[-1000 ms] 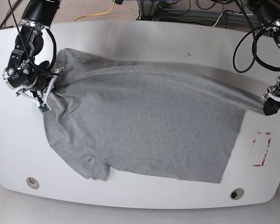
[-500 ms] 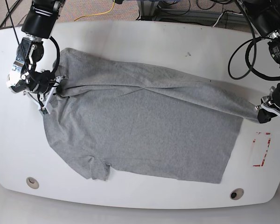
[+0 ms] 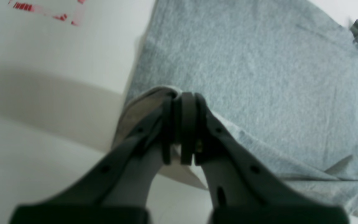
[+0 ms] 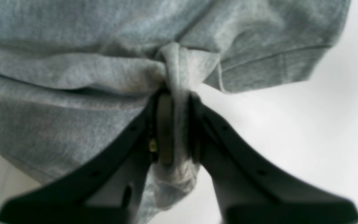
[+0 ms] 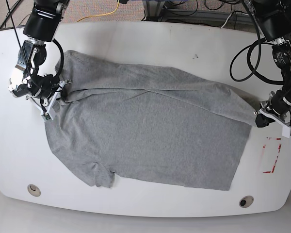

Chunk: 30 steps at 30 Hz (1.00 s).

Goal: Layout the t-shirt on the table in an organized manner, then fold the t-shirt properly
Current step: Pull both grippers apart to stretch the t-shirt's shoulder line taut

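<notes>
Grey t-shirt (image 5: 145, 136) lies mostly spread on the white worktop (image 5: 136, 43), far edge bunched; unfolded. Left gripper (image 3: 180, 124) and right gripper (image 4: 174, 124) jaws pinch its cloth.

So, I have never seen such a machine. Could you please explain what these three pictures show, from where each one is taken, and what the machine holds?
It is a robot with two arms working at a white table. One picture looks down from above on the whole table. The other two come from small cameras on the wrists, each looking along its own gripper, so the dark fingers fill the foreground.

A grey t-shirt lies spread across the table. Beside it is a red tape rectangle, and near the front edge sit two round metal grommets.

Both grippers pinch the shirt. The left gripper, on the right side of the overhead picture, is closed on an edge of fabric. The right gripper, on the other side, has a bunch of cloth between its fingers.
</notes>
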Available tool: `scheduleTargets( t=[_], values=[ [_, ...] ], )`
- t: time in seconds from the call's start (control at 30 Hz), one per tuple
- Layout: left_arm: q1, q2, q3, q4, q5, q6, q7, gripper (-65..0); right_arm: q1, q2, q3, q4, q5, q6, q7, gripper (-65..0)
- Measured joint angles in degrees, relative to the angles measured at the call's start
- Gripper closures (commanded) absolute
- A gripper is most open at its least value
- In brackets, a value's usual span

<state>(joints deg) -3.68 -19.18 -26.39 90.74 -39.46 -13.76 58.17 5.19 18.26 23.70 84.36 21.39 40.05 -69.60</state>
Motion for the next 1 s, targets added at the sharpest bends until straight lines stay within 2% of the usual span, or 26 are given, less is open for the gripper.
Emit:
scheduleTargets(
  t=[0.03, 0.07, 0.13, 0.27, 0.33, 0.6, 0.8, 1.0],
  values=[
    [0.0, 0.0, 0.0, 0.0, 0.0, 0.0, -0.2, 0.0, -0.3, 0.0, 0.0, 0.1, 0.0, 0.0, 0.0, -30.1],
    [-0.1, 0.1, 0.0, 0.0, 0.0, 0.0, -0.3, 0.0, -0.5, 0.0, 0.3, 0.5, 0.0, 0.0, 0.0, -32.0],
    [-0.2, 0.2, 0.0, 0.0, 0.0, 0.0, -0.6, 0.0, -1.9, 0.0, 2.3, 3.1, 0.2, 0.0, -0.3, -42.2],
    [0.0, 0.4, 0.0, 0.0, 0.0, 0.0, -0.5, 0.0, -4.5, -3.5, 9.6, 11.4, -0.2, -0.4, -2.0, -56.3],
    [0.0, 0.3, 0.0, 0.0, 0.0, 0.0, -0.5, 0.0, -5.3, -5.3, 12.6, 15.0, -0.2, -0.4, -2.6, -60.4],
    [-0.1, 0.2, 0.1, 0.0, 0.1, 0.0, -0.6, 0.0, -9.0, -11.2, 20.7, 22.2, 0.6, -0.1, -4.5, -60.4],
    [-0.2, 0.3, 0.1, 0.0, -0.1, 0.0, -0.6, 0.0, -13.6, -15.4, 27.1, 22.0, 7.5, -0.2, -5.2, -60.4],
    [-0.1, 0.2, 0.6, 0.0, 0.0, 0.0, -0.6, 0.0, -16.8, -18.2, 29.6, 21.9, 12.2, -0.2, -5.2, -60.4]
  ],
)
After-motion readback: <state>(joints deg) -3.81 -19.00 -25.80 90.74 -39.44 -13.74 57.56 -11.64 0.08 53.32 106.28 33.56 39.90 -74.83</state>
